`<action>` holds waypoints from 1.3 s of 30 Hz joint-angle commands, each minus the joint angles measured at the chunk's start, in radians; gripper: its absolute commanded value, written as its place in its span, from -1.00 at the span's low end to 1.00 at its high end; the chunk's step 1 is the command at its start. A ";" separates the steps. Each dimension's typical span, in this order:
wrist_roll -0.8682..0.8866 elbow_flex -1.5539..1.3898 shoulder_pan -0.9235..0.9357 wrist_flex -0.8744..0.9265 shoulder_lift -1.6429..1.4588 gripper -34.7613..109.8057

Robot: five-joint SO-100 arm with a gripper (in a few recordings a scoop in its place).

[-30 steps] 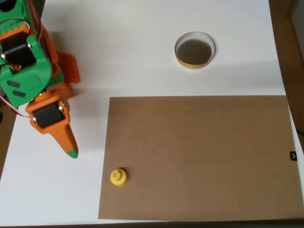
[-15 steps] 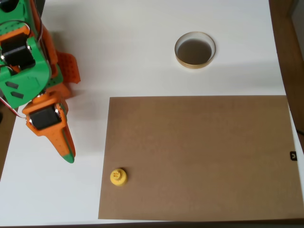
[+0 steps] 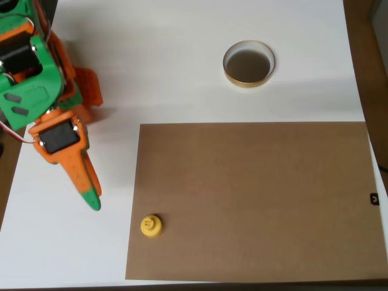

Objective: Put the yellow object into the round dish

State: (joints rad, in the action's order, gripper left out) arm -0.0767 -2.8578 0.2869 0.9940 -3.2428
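Note:
In the overhead view the yellow object sits on the lower left corner of a brown mat, upright and on its own. The round dish, tan-rimmed with a dark inside, stands on the white table at the upper middle, and nothing lies in it. My orange and green gripper is at the left, pointing down and slightly right. It reads as a single tapered point with a green tip and no gap visible from above, but it is about half open and holds nothing. Its tip is about a hand's width left of and above the yellow object.
A large brown mat covers the lower right of the white table. The arm's green and orange body fills the upper left. Dark wood edges border the table at the right.
The arm has swung a little and the gripper's tip has moved slightly down the picture, closer to the yellow object. The yellow object and the dish have not moved.

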 commanded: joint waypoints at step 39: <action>-0.018 0.999 -0.137 0.201 1.430 -0.08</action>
State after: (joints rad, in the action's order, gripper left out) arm -0.0890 -1.9328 0.1457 1.1704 -1.8070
